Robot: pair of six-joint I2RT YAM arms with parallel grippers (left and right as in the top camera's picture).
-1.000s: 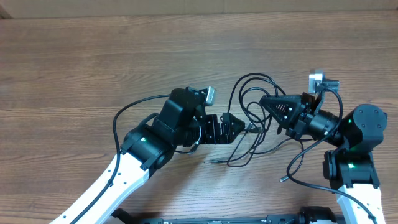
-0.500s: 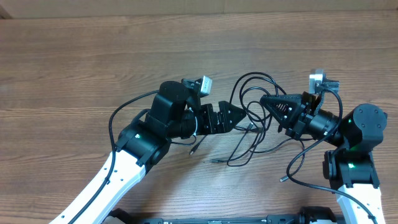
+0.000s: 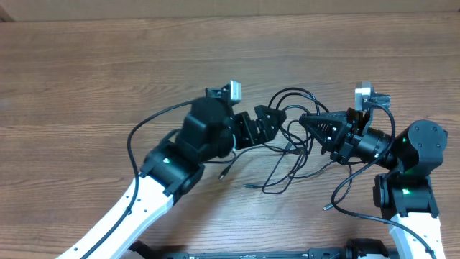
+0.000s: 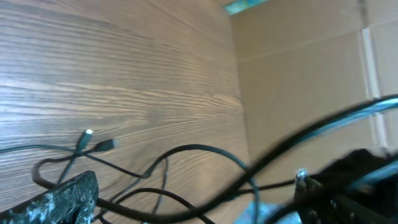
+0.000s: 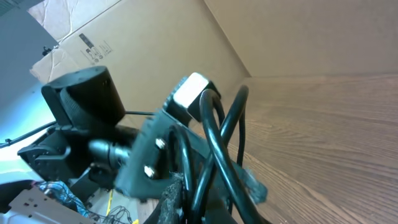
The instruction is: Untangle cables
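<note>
pinching thin black looped cables (image 3: pixel 295 89) in the closed right end effector (image 3: pixel 305 119), wide-open left end effector (image 3: pixel 276 121) poised beside them, most untangling left to do.

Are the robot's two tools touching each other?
Apart. The overhead view shows a strip of table, crossed by cables, between the left tool and the tip of the right tool.
</note>
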